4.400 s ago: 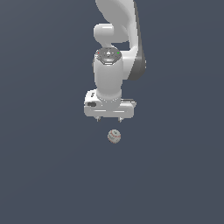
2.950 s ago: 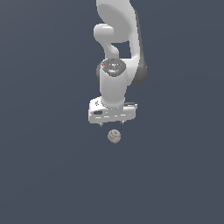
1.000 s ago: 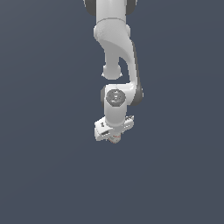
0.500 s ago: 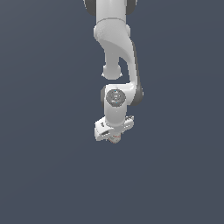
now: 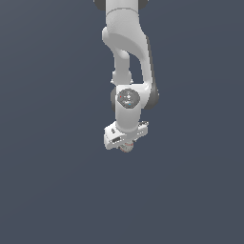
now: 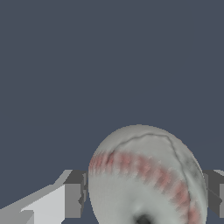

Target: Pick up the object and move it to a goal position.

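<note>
The object is a small off-white ball (image 5: pixel 127 148) with a red stitch band. In the exterior view only its lower part peeks out under the white hand of the arm. My gripper (image 5: pixel 125 143) has come down over it. The wrist view shows the ball (image 6: pixel 144 175) large and close. It fills the space between my gripper's (image 6: pixel 144 199) two grey fingers (image 6: pixel 74 199), and one finger sits against each of its sides. The gripper is shut on the ball. I cannot tell whether the ball rests on the surface.
A plain dark grey-blue surface (image 5: pixel 52 190) fills both views all around. The white arm (image 5: pixel 128 57) rises straight up from the hand to the exterior view's top edge.
Since the oldest frames the arm has come down until the hand covers the ball, which earlier lay apart below it. The arm has risen slightly over the last second.
</note>
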Action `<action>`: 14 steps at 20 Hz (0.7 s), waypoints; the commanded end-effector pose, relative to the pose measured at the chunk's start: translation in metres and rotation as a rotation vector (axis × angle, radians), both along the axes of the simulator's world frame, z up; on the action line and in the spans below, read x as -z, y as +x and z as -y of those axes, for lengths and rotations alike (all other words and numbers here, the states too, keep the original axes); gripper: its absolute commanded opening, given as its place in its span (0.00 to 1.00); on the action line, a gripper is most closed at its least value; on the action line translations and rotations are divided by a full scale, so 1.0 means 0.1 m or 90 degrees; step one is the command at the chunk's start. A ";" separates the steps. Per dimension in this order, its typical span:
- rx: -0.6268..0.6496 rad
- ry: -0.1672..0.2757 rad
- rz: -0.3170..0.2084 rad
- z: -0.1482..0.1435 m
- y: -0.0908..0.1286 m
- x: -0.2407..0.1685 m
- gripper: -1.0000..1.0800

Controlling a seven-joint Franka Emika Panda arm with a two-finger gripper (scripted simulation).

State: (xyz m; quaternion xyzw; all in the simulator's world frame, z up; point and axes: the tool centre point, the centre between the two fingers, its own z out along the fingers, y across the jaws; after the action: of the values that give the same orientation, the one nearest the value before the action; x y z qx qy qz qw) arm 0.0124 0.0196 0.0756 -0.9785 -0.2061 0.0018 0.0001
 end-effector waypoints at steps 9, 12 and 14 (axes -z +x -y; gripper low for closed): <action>-0.001 0.000 0.002 -0.23 -0.18 -0.89 0.00; -0.001 0.000 0.002 -0.30 -0.23 -1.15 0.00; -0.001 0.000 0.002 -0.34 -0.26 -1.31 0.00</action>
State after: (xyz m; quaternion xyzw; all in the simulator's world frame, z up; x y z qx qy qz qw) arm -0.0107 0.0504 0.1934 -0.9783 -0.2070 0.0007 -0.0005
